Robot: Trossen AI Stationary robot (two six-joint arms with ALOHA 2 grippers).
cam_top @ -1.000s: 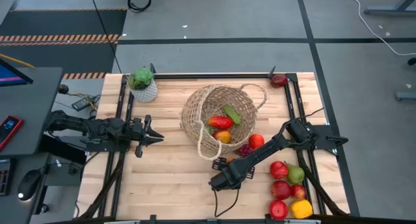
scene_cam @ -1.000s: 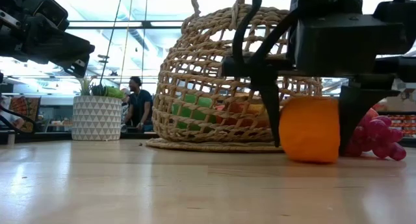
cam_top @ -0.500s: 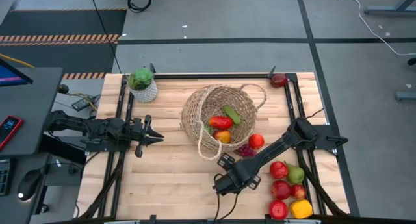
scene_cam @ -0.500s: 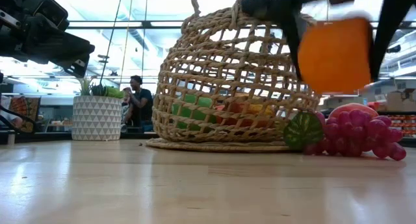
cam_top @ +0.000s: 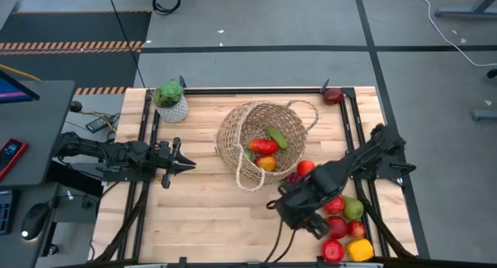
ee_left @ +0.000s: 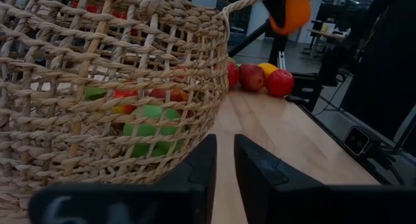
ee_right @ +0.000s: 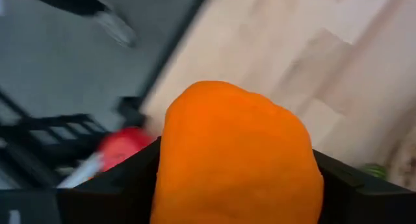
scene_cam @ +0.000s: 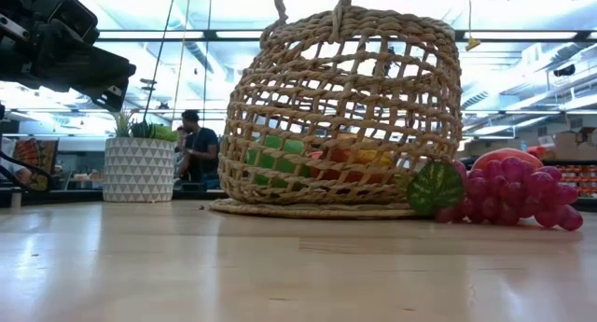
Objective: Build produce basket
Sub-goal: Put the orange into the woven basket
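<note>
We found the right gripper (ee_right: 237,178) clamped on an orange (ee_right: 237,149) bell pepper, held up off the surface (cam_top: 194,214) near the loose produce (cam_top: 345,225) at the right front corner. The basket (cam_top: 260,140) stood upright at mid-surface, with a red pepper (cam_top: 264,146) and a cucumber (cam_top: 276,136) inside; purple grapes (scene_cam: 518,196) lay just beside it. The left gripper (cam_top: 185,165) rested at the left, fingers (ee_left: 201,169) together, holding nothing.
</note>
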